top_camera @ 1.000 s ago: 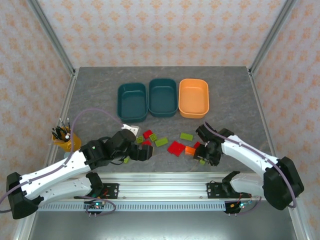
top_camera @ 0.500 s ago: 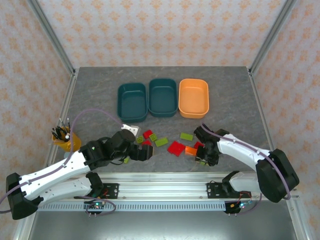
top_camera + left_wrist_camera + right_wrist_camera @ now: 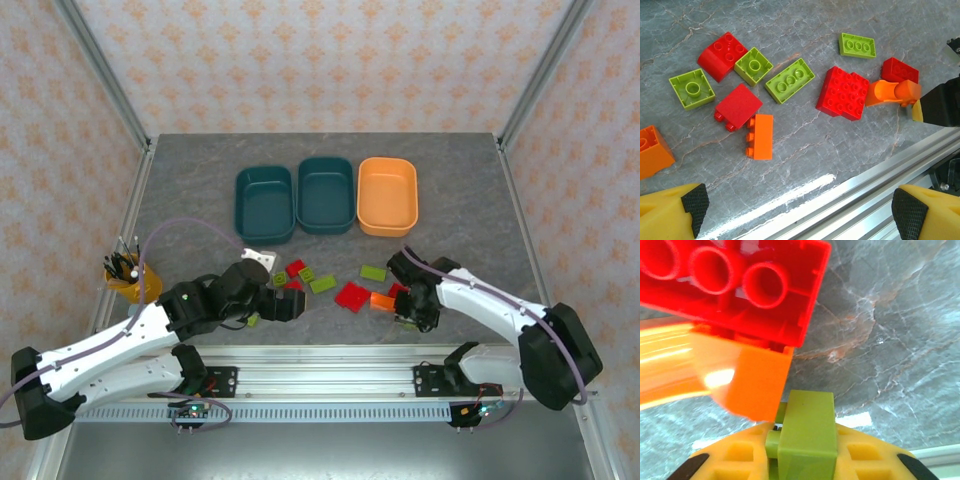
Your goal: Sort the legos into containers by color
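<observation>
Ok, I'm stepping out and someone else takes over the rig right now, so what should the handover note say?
Left gripper: jaws open, empty, above the loose bricks.
Right gripper: jaws shut on a lime green brick, low over the table.
Left teal tub, middle teal tub, orange tub: all empty.
Done: nothing sorted yet.
Left to do: drop the held brick in a tub, then sort the remaining red, orange and lime bricks by color.
</observation>
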### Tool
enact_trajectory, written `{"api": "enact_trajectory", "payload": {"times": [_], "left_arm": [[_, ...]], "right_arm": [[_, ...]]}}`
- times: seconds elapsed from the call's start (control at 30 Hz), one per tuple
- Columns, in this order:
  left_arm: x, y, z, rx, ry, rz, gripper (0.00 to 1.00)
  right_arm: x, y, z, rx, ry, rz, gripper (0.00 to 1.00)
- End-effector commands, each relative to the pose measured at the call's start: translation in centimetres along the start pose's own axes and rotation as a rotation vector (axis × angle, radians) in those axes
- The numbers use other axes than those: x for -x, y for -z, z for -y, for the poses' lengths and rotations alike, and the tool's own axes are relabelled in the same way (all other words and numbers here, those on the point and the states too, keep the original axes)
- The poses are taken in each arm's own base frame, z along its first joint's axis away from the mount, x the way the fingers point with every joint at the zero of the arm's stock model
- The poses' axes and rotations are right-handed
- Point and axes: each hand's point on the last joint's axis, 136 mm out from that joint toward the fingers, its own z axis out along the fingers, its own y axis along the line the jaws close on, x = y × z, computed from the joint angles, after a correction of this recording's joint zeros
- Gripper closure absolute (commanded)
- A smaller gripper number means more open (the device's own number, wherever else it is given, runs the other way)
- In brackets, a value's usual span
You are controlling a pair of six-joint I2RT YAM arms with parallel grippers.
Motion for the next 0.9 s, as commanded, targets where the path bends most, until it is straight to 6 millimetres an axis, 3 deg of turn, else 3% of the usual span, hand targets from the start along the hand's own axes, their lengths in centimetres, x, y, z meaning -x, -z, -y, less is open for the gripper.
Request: {"api": "enact_trajectory", "payload": {"times": [0.0, 0.2, 0.33, 0.43, 0.53, 0.63, 0.77, 0.87], "left_arm": [[1.0, 0.8, 0.8, -0.023, 0.023, 0.036, 0.03], [3.6, 1.5, 2.5, -0.034, 0.058, 0.090, 0.03], [7.6, 2.2, 4.0, -0.029, 0.103, 0.148, 0.02], [11.1, 2.2, 4.2, -0.026, 0.161, 0.169, 0.02], [14.8, 2.0, 3.9, -0.008, 0.198, 0.192, 0.02], [17.9, 1.2, 2.7, 0.029, 0.229, 0.197, 0.02], [21.2, -0.5, 0.1, 0.064, 0.312, 0.199, 0.02], [22.5, -2.0, -1.5, 0.092, 0.334, 0.172, 0.02]], "right_arm": [[0.7, 3.0, 0.4, -0.029, 0.008, 0.068, 0.76], [3.4, 9.9, -2.5, 0.049, 0.016, 0.184, 0.76], [7.5, 14.4, -6.2, 0.093, 0.038, 0.281, 0.76], [11.6, 15.8, -8.8, 0.103, 0.045, 0.312, 0.76], [16.1, 15.8, -10.8, 0.107, 0.045, 0.325, 0.76], [20.7, 14.1, -12.4, 0.101, 0.030, 0.311, 0.77], [26.0, 11.2, -13.7, 0.080, 0.019, 0.286, 0.76], [28.9, 8.3, -14.0, 0.065, 0.004, 0.246, 0.76]]}}
